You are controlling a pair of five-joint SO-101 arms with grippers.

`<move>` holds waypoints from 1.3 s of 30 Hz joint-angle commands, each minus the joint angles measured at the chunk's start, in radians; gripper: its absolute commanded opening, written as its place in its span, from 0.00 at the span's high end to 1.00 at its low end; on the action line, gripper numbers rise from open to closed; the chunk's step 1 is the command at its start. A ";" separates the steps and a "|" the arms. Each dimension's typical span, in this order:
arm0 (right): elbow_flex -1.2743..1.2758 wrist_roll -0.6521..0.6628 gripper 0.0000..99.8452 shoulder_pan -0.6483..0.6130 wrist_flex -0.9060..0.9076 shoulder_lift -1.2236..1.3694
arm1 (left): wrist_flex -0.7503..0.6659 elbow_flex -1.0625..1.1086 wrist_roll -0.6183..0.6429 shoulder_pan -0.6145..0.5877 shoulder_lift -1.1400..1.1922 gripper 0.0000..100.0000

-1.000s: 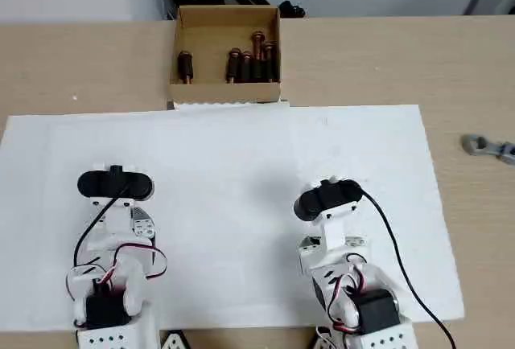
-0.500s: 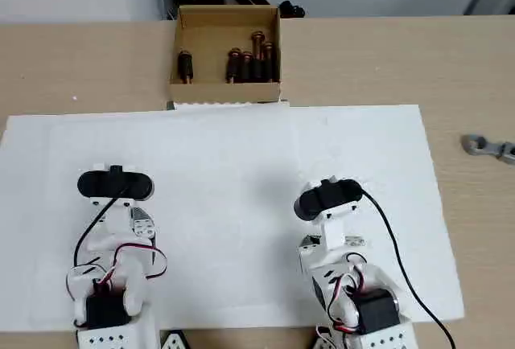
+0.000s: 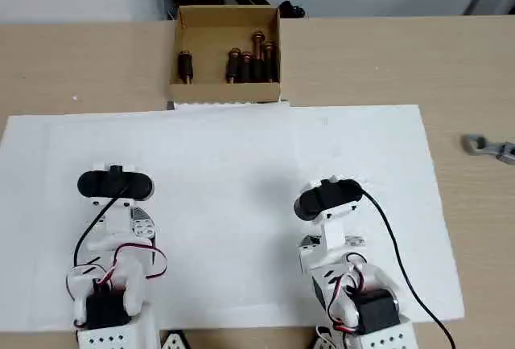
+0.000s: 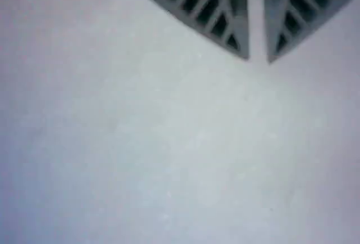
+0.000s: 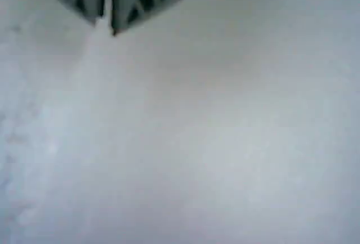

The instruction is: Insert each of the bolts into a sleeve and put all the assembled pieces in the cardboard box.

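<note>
Unmoved: right gripper [image 5: 107, 26] and left gripper [image 4: 258, 58]. Both closed, holding nothing, tips close over white sheet [image 3: 241, 164]. Well ahead of both, and sideways between the two: box [image 3: 227, 92], with sleeved bolts [image 3: 252, 63] lying inside.

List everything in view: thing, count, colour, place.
cardboard box: one, brown, far centre of table
assembled pieces: about five, dark, inside box, one apart from the rest
sheet: one, white, over near part of table
table: one, light wood
metal object: one, silver, on bare table beside sheet
left tool: one, grey, just above sheet
right tool: one, grey, just above sheet
</note>
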 commanded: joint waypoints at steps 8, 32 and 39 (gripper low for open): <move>-0.003 0.005 0.99 0.001 -0.016 -0.005 | 0.005 -0.030 -0.005 0.003 -0.014 0.99; -0.003 0.005 0.99 0.001 -0.016 -0.005 | 0.005 -0.030 -0.005 0.003 -0.014 0.99; -0.003 0.005 0.99 0.001 -0.016 -0.005 | 0.005 -0.030 -0.005 0.003 -0.014 0.99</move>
